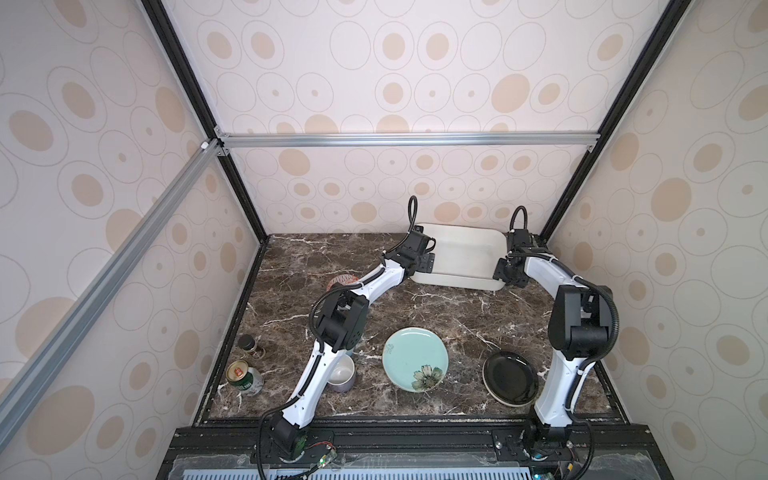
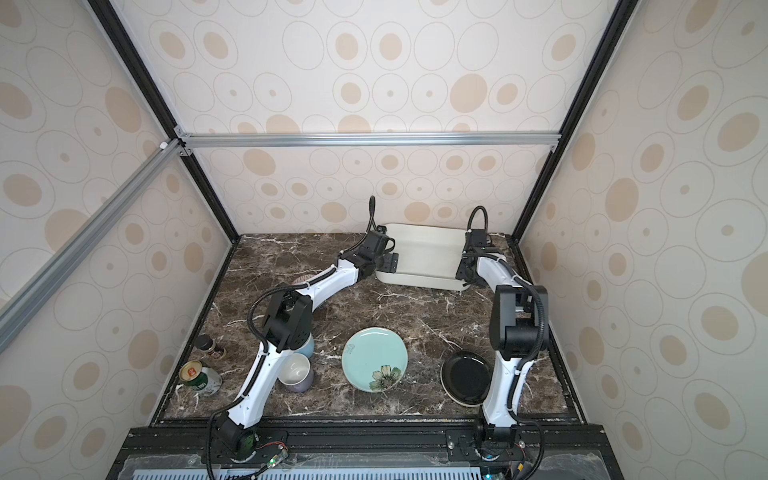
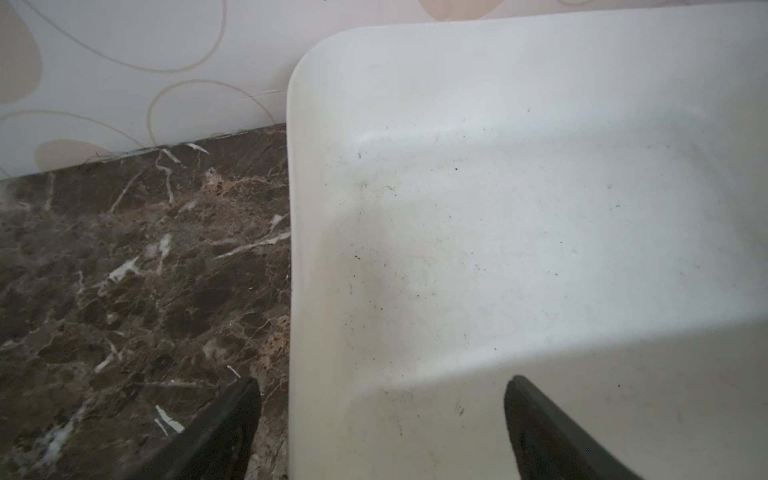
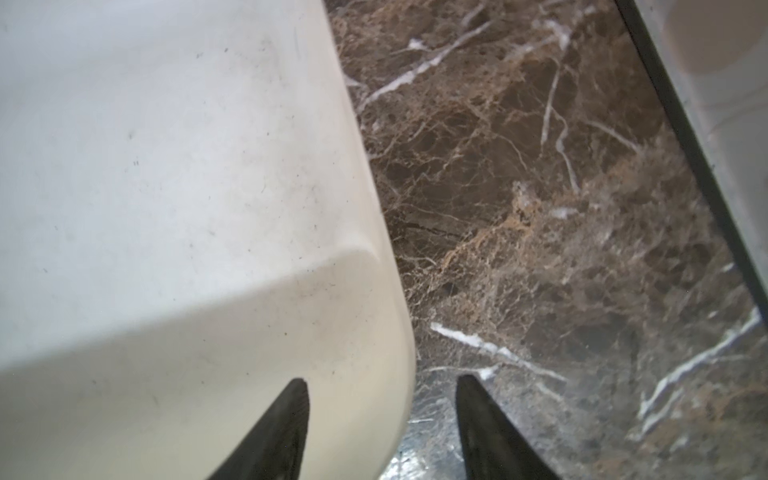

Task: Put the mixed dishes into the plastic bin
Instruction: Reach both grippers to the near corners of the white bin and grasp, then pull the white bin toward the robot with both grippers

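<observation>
Plastic bin (image 1: 461, 249) sits back right on table (image 1: 457, 316), dishes well apart from it. The wrist views show the jaws: left gripper (image 3: 382, 382) spread wide, right gripper (image 4: 382, 380) spread less. Each straddles a bin side wall, one finger inside, one outside; contact w/ wall unclear. Bin floor: bare white, dark specks. Top views: 2 plates, teal plate (image 1: 411, 355) & black plate (image 1: 510, 376); 2 mugs, lavender-grey mug (image 1: 343, 374) & light-blue mug (image 2: 308, 345), mostly under left arm; 1 bowl (image 1: 341, 279), 1 can (image 1: 245, 377), 1 jar (image 1: 250, 345).
</observation>
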`<act>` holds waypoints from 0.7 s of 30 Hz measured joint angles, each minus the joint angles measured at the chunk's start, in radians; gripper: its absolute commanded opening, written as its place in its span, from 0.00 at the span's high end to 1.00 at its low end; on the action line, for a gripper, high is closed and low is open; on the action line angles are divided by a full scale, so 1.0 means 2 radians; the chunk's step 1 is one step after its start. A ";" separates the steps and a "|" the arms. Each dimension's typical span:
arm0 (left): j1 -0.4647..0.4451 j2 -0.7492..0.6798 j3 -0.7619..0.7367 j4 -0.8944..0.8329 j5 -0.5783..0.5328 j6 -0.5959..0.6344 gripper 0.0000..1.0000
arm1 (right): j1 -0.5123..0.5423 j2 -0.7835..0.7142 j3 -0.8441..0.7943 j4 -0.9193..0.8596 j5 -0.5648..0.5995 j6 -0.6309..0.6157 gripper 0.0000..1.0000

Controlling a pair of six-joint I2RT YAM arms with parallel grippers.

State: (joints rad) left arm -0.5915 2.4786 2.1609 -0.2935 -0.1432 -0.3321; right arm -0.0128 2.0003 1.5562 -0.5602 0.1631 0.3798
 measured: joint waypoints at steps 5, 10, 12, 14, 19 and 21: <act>0.005 0.001 0.001 -0.001 0.012 -0.008 0.29 | 0.000 0.006 0.006 -0.007 -0.023 0.002 0.59; 0.007 0.001 0.000 -0.004 0.017 -0.013 0.47 | -0.001 0.006 0.006 -0.014 -0.036 0.006 0.67; 0.009 0.001 -0.004 -0.003 0.017 -0.015 0.56 | -0.001 0.006 0.006 -0.014 -0.039 0.008 0.68; 0.010 0.001 -0.013 0.001 0.017 -0.017 0.59 | -0.002 0.006 0.006 -0.014 -0.042 0.008 0.68; 0.012 -0.021 -0.066 0.024 0.020 -0.024 0.67 | 0.004 0.001 -0.002 -0.014 -0.048 0.008 0.68; 0.013 -0.039 -0.095 0.028 0.019 -0.024 0.69 | 0.010 -0.005 -0.011 -0.014 -0.048 0.008 0.69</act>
State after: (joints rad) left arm -0.5655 2.4004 1.9717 -0.2382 -0.1043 -0.3809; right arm 0.0078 1.9896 1.5337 -0.5880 0.0666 0.3954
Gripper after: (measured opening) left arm 0.328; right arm 0.317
